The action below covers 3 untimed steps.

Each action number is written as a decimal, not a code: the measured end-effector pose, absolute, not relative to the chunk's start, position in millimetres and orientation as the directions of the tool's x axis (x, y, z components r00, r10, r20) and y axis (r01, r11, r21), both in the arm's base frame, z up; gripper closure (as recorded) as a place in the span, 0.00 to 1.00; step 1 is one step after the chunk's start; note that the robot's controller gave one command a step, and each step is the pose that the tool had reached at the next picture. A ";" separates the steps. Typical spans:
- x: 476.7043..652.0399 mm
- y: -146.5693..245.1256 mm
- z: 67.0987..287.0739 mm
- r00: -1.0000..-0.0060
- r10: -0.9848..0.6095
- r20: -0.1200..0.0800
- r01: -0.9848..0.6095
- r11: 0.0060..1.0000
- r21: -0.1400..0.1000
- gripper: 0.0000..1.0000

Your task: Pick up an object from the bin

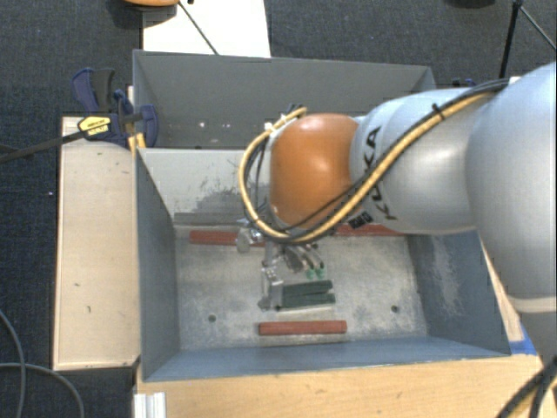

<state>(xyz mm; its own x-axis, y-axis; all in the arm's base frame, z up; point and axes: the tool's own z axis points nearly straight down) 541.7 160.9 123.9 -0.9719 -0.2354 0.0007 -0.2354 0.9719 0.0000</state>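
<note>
Dark grey carpet floor (35, 42), thin black cable (39, 144) across its left side.

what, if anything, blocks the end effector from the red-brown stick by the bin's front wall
Probably nothing, so likely yes: the red-brown stick lies flat and uncovered on the bin floor. The end effector is just beyond it, at a dark green block lying apart from it.

The arm (435, 164) reaches in from the right, orange wrist (313, 177) bent, jaws pointing down.
</note>
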 end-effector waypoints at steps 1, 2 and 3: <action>526.4 114.2 95.2 -0.928 -0.372 -0.003 -0.372 0.928 0.000 0.00; 485.1 100.4 86.2 -0.918 -0.398 -0.001 -0.398 0.918 0.000 0.00; 520.8 93.4 71.3 -0.775 -0.632 -0.003 -0.632 0.775 0.000 1.00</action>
<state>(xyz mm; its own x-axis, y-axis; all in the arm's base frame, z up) 520.8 93.4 71.3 -0.7748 -0.6322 -0.0030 -0.6322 0.7748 0.0001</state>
